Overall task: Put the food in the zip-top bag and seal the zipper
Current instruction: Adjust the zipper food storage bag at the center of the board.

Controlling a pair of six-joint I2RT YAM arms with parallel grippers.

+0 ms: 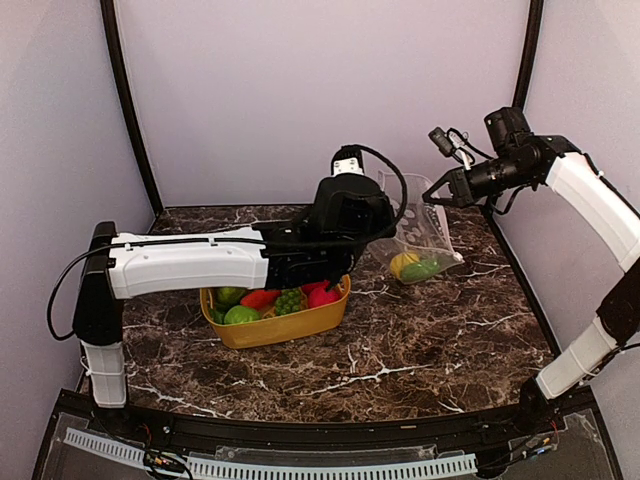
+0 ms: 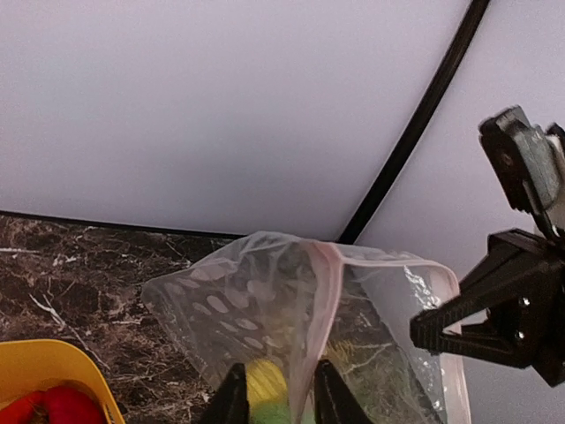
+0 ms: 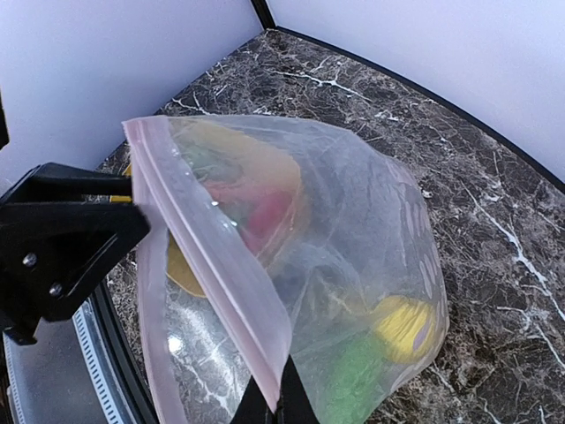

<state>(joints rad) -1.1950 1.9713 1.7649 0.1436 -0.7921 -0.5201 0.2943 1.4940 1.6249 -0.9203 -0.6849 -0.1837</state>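
The zip-top bag (image 1: 418,235) hangs at the back right of the dark marbled table (image 1: 400,350). Its mouth is lifted into the air and its weighted lower end sags down to the tabletop. Inside, at the bottom, sit a yellow lemon (image 1: 402,262) and a green piece (image 1: 424,268) whose kind cannot be made out through the plastic. Pale round dots mark one wall of the bag. The zipper (image 2: 325,291) shows as a narrow pinkish-white strip along the raised mouth edge, and the mouth gapes unsealed. The right gripper (image 1: 432,196) is clamped on the bag partway along that strip, holding the edge up from the right. The left gripper (image 2: 281,389) comes at the bag from the other side. Its two dark fingers stand a little apart astride the zipper strip, one of them against it, and the lemon shows through the gap, so they have not yet closed on the plastic. Left of the bag and apart from it, a yellow tub (image 1: 290,328) rests on the table under the left arm. It holds the remaining food: green round fruits (image 1: 240,314), green grapes (image 1: 290,300), a red-orange carrot (image 1: 260,297) and a red piece (image 1: 322,294).
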